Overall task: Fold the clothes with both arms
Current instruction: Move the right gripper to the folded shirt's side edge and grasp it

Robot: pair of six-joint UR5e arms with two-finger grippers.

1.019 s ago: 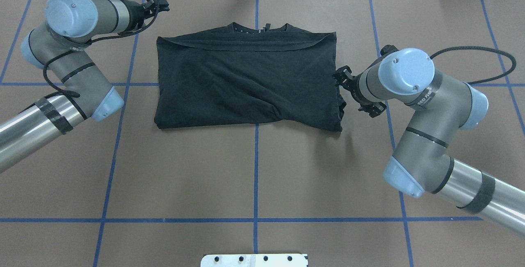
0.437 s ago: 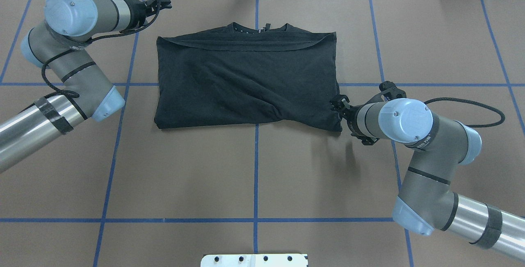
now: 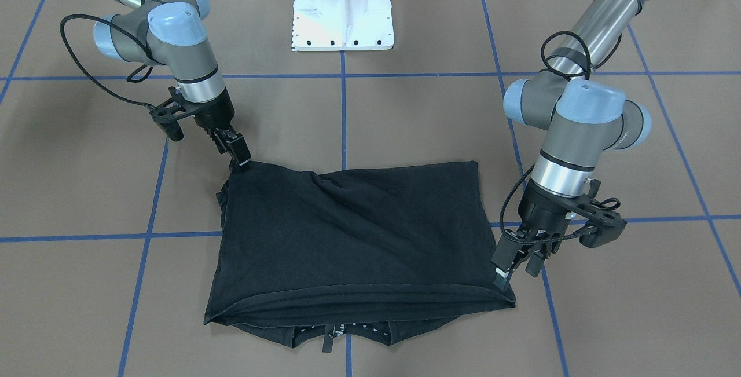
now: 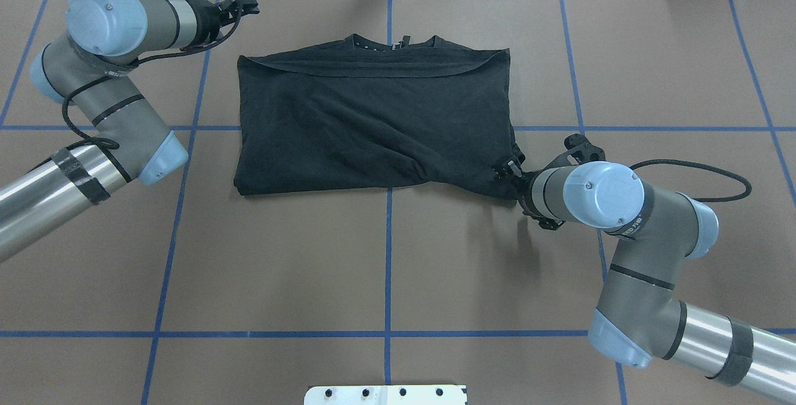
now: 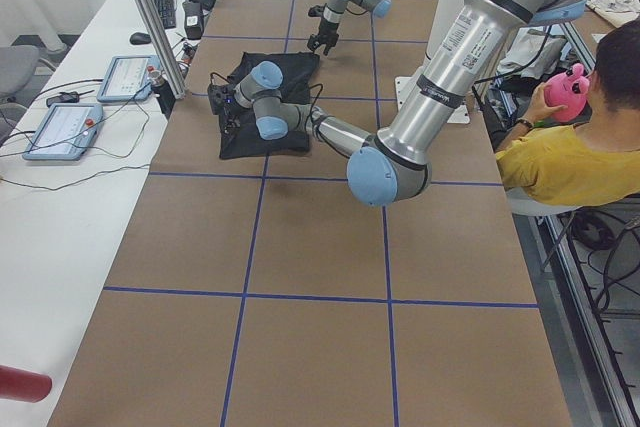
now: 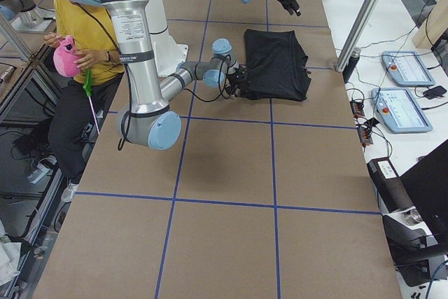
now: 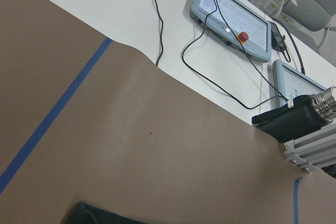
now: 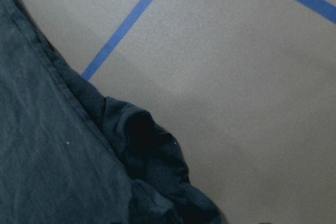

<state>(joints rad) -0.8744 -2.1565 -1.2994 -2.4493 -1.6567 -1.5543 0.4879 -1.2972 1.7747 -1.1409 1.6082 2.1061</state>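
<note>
The black T-shirt point(image 4: 373, 125) lies folded into a flat rectangle at the table's far middle, collar point(image 4: 395, 41) at the far edge; its graphic is hidden. It also shows in the front view point(image 3: 347, 232). My right gripper point(image 4: 505, 173) is down at the shirt's near right corner, tips touching the cloth point(image 3: 240, 160); I cannot tell if it is shut on it. The right wrist view shows that bunched corner point(image 8: 152, 150). My left gripper point(image 3: 514, 277) stands over the shirt's far left corner, fingers apart and empty, and it also shows in the overhead view point(image 4: 242, 2).
The brown table cover carries a blue tape grid point(image 4: 388, 268). The white pedestal base point(image 3: 343, 12) stands at the robot's side. Control tablets point(image 7: 231, 19) and cables lie beyond the far edge. A seated person in yellow point(image 5: 570, 157) is behind the robot.
My right gripper swung from beside the shirt's right edge down to its near right corner. The left arm barely moved. The shirt lies as before.
</note>
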